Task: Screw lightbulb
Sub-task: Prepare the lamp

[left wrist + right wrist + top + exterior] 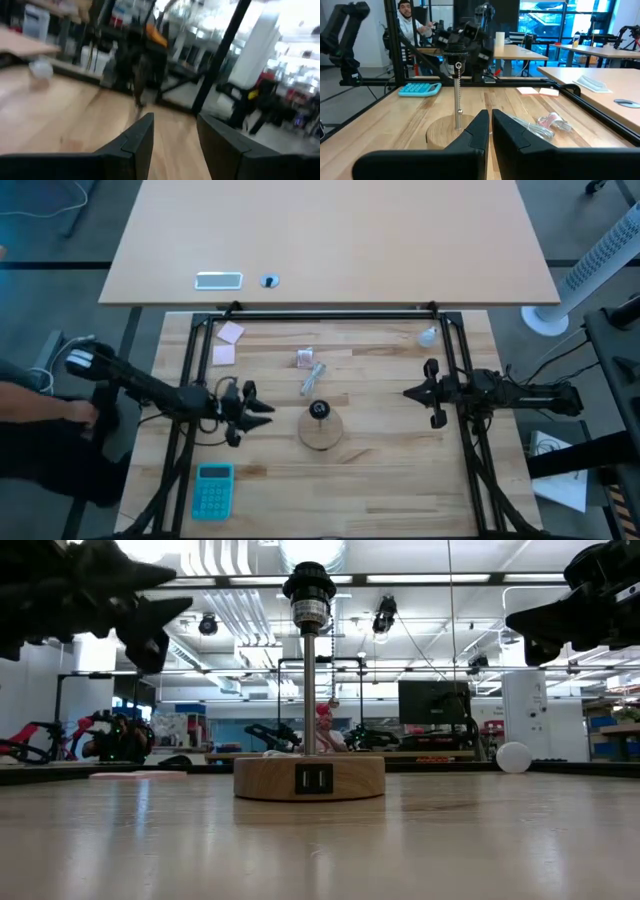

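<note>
The lightbulb is a small pale white bulb lying on the table near its far right corner, also in the low view and the left wrist view. The round wooden disc stands at the table's middle with its black socket atop an upright rod. My left gripper hovers left of the disc, level, open and holding nothing. My right gripper hovers right of the disc, shut and holding nothing.
A crumpled wrapper with a cord lies beyond the disc. Two pink notes lie at the far left and a turquoise calculator at the near left. A black frame borders the table. A person is at the left.
</note>
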Controlling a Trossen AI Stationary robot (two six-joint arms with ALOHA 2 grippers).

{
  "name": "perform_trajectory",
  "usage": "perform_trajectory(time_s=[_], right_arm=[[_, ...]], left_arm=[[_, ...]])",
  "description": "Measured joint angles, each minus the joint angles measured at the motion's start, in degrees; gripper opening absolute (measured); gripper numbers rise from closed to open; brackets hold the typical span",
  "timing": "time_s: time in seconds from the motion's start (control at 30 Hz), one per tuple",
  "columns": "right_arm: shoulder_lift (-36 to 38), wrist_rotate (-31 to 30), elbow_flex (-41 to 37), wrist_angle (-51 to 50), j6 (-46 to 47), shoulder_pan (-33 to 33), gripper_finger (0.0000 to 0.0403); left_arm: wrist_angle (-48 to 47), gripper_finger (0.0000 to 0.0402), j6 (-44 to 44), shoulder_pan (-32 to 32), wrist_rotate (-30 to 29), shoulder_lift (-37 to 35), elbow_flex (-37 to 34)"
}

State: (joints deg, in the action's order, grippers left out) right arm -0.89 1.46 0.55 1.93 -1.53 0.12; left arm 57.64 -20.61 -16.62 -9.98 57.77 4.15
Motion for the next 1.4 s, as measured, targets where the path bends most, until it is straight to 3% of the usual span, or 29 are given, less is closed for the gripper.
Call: perform_trajectory(time_s=[0.3,0.43,0.57,0.77,1.07,1.4], right_arm=[[0.0,0.0,0.0,0.0,0.0,0.0,0.0016],[0.0,0.0,0.0,0.0,0.0,0.0,0.0016],[0.0,0.0,0.0,0.0,0.0,0.0,0.0016],[0.0,0.0,0.0,0.0,0.0,0.0,0.0016],[0.0,0.0,0.0,0.0,0.0,0.0,0.0016],[0.0,0.0,0.0,0.0,0.0,0.0,0.0016]], left_arm=[[0.4,0.0142,6.5,-0.5,-1.7,21.2,11.1],[0.3,0.0142,9.0,-0.5,-2.2,27.6,15.4],[0.3,0.0142,11.6,-0.5,-6.9,32.7,18.3],[0.4,0.0142,14.4,-0.4,-13.5,38.6,22.4],[0.8,0.0142,16.3,0.6,-15.0,46.6,28.1],[1.2,0.0142,15.0,1.2,-17.2,48.0,29.3]])
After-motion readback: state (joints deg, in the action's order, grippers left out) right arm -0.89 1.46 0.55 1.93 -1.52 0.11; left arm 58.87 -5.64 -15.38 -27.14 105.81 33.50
